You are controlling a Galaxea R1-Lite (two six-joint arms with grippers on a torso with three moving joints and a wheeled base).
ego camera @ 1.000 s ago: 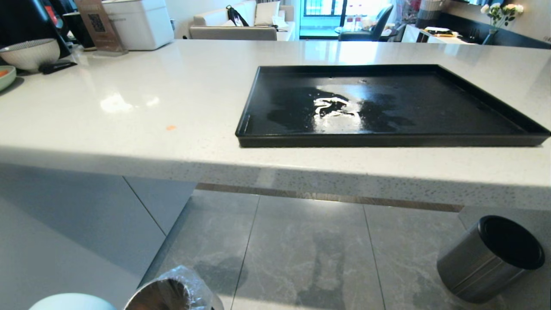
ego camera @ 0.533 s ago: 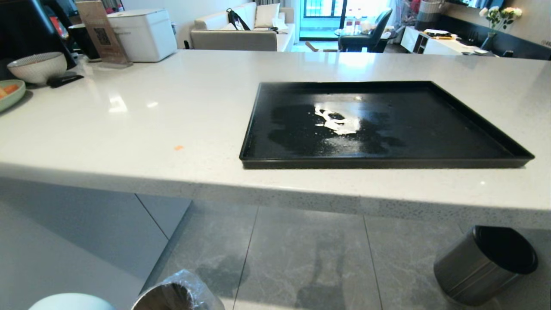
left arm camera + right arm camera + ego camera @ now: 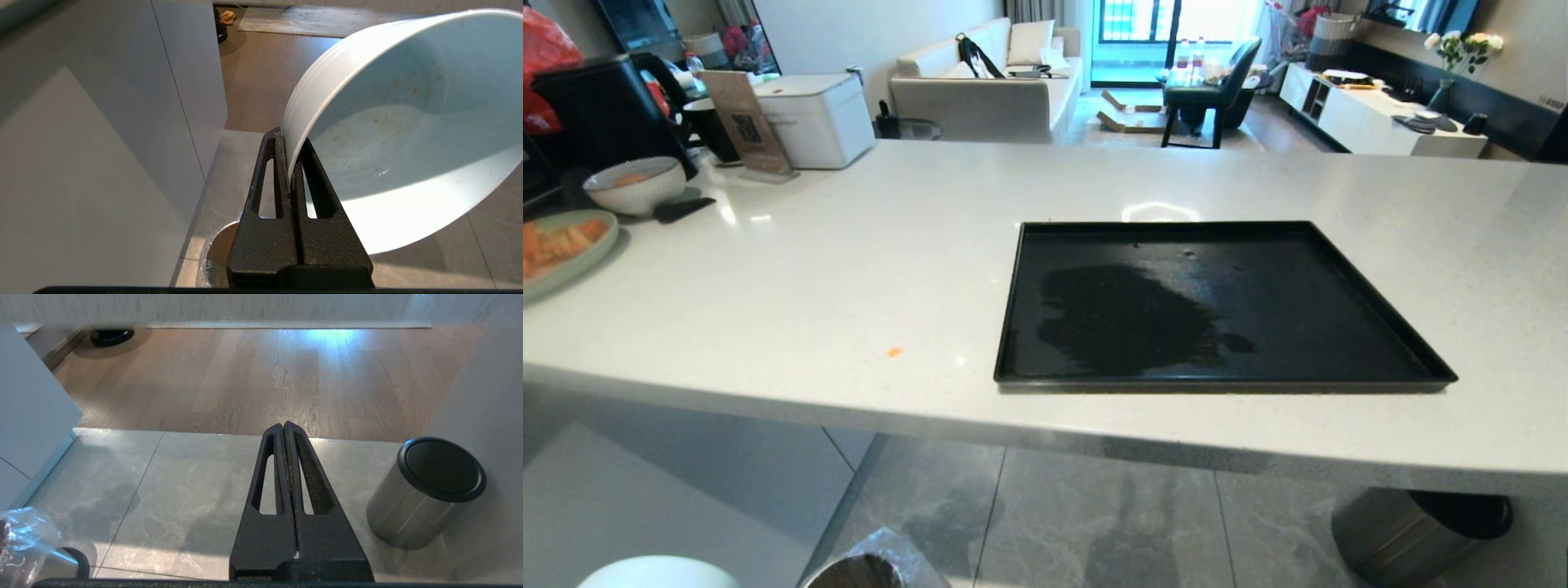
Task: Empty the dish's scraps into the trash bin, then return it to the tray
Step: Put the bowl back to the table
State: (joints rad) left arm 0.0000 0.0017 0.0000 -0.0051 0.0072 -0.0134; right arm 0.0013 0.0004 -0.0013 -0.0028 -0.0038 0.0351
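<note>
My left gripper [image 3: 288, 139] is shut on the rim of the dish [image 3: 388, 134], a pale blue bowl tipped on its side. Only small orange stains show inside it; the scraps are out of view. The dish's edge [image 3: 658, 573] peeks in at the head view's bottom left. Beside it on the floor is the trash bin [image 3: 874, 569], shiny steel with a clear liner, also seen under the left fingers [image 3: 214, 253]. The black tray [image 3: 1298, 310] lies on the counter with a wet smear and nothing on it. My right gripper [image 3: 284, 426] hangs shut and empty over the floor tiles.
A matte steel cylinder with a black top [image 3: 429, 490] stands on the floor to the right. The white counter [image 3: 849, 269] carries a green plate of orange pieces [image 3: 564, 249], a greyish bowl [image 3: 633, 184], a white appliance [image 3: 817, 118] and one orange crumb [image 3: 894, 352].
The head camera has risen: counter and tray sit lower in the picture and more of the room behind shows. The dish and bin stay at the bottom edge.
</note>
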